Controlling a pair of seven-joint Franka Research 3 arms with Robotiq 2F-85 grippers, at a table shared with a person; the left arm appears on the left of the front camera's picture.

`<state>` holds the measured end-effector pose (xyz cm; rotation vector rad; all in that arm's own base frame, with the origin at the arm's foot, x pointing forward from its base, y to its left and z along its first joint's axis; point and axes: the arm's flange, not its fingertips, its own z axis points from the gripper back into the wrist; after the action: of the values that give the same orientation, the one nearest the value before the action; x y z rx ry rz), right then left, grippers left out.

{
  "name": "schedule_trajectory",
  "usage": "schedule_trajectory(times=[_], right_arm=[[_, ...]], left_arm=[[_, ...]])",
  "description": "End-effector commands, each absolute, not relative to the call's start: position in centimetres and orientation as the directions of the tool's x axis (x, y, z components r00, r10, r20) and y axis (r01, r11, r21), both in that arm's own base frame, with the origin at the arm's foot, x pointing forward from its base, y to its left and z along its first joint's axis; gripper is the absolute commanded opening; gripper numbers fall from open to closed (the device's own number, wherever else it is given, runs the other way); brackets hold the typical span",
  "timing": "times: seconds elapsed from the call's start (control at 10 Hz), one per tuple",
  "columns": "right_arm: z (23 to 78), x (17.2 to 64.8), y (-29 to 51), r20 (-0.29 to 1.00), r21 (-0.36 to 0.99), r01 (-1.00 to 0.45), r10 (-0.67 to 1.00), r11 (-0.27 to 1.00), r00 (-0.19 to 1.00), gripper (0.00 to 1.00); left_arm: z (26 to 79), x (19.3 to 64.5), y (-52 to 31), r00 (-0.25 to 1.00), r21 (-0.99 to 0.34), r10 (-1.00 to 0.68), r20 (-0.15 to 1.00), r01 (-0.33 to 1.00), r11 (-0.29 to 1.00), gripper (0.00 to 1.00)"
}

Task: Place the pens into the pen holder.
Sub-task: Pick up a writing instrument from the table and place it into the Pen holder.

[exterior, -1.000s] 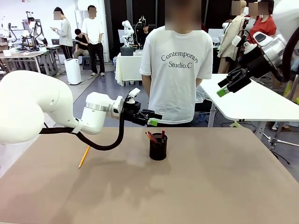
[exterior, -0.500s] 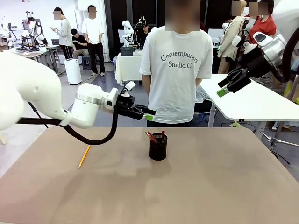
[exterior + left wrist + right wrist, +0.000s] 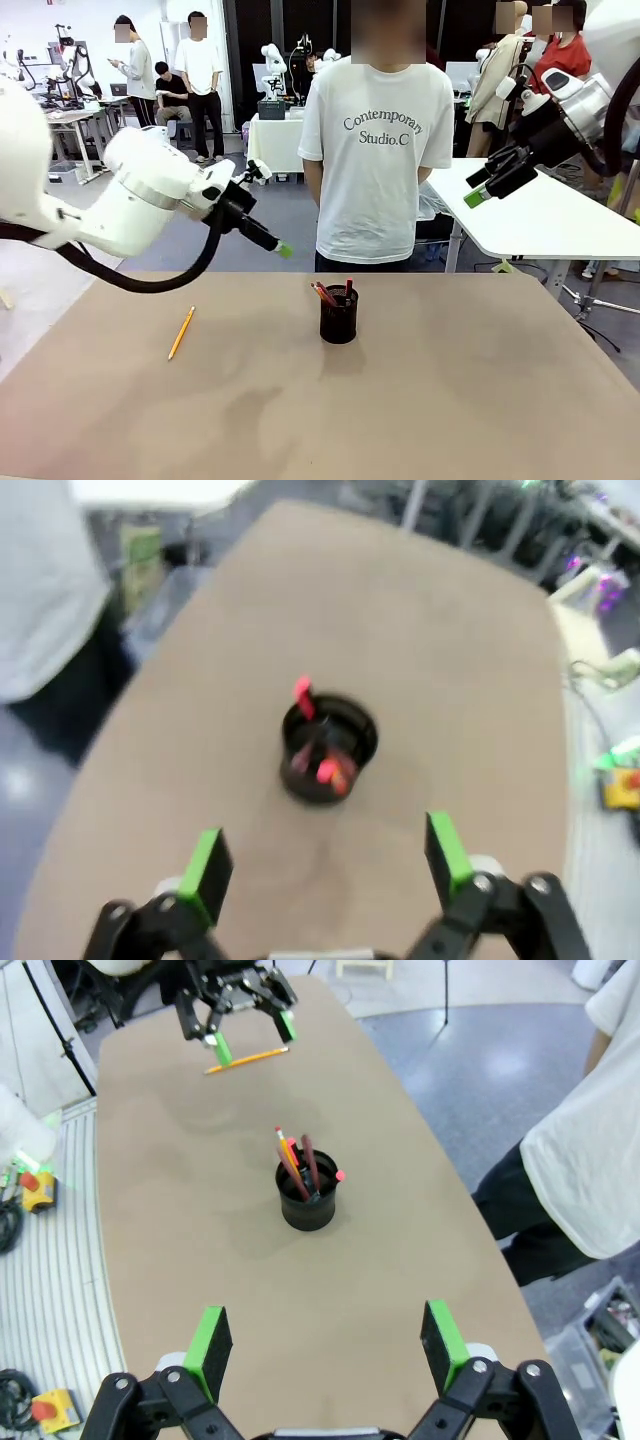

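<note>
The black mesh pen holder (image 3: 339,314) stands mid-table near the far edge, with several red and dark pens (image 3: 326,293) sticking up out of it. A yellow-orange pencil (image 3: 181,333) lies flat on the table at the left. My left gripper (image 3: 280,249) hovers open and empty above the table, between the pencil and the holder. In its wrist view the holder (image 3: 328,748) lies ahead of the open left gripper (image 3: 325,858). My right gripper (image 3: 478,190) is raised high at the far right, open and empty. From there the holder (image 3: 308,1198) and the pencil (image 3: 247,1059) are seen below.
A person in a white T-shirt (image 3: 376,150) stands at the table's far edge, just behind the holder. A white table (image 3: 545,220) stands off to the right, below my right gripper. The brown tabletop (image 3: 420,400) is bare in front.
My left gripper has drawn back from above the holder, moving left and a little up. The right arm, the holder and the pencil have stayed put.
</note>
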<state>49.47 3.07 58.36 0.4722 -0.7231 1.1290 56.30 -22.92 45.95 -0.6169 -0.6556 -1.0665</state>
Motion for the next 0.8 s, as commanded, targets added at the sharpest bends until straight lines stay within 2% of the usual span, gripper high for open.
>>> schedule_trajectory(times=[0.0, 0.1, 0.2, 0.4, 0.6, 0.7], right_arm=[[58.4, 49.4, 3.3, 0.726, -0.022, -0.925, 0.642, 0.381, 0.247, 1.0], [58.4, 49.4, 3.3, 0.726, -0.022, -0.925, 0.642, 0.381, 0.247, 1.0], [58.4, 49.4, 3.3, 0.726, -0.022, -0.925, 0.642, 0.381, 0.247, 1.0], [58.4, 49.4, 3.3, 0.726, -0.022, -0.925, 0.642, 0.381, 0.247, 1.0], [58.4, 49.4, 3.3, 0.726, -0.022, -0.925, 0.642, 0.381, 0.247, 1.0], [58.4, 49.4, 3.3, 0.726, -0.022, -0.925, 0.642, 0.381, 0.247, 1.0]], left_arm=[[48.0, 54.0, -21.8, 0.569, -0.145, -0.678, 0.465, 0.804, 0.576, 1.0], [48.0, 53.7, -21.6, 0.658, -0.113, -0.642, 0.393, 0.727, 0.677, 1.0], [47.3, 53.8, -20.9, 0.733, -0.104, -0.613, 0.294, 0.662, 0.742, 1.0], [45.5, 54.9, -19.5, 0.839, -0.021, -0.515, 0.175, 0.526, 0.85, 1.0], [43.8, 55.4, -18.6, 0.881, -0.026, -0.445, 0.164, 0.454, 0.89, 1.0], [43.0, 55.5, -17.8, 0.92, -0.036, -0.364, 0.145, 0.372, 0.927, 1.0]])
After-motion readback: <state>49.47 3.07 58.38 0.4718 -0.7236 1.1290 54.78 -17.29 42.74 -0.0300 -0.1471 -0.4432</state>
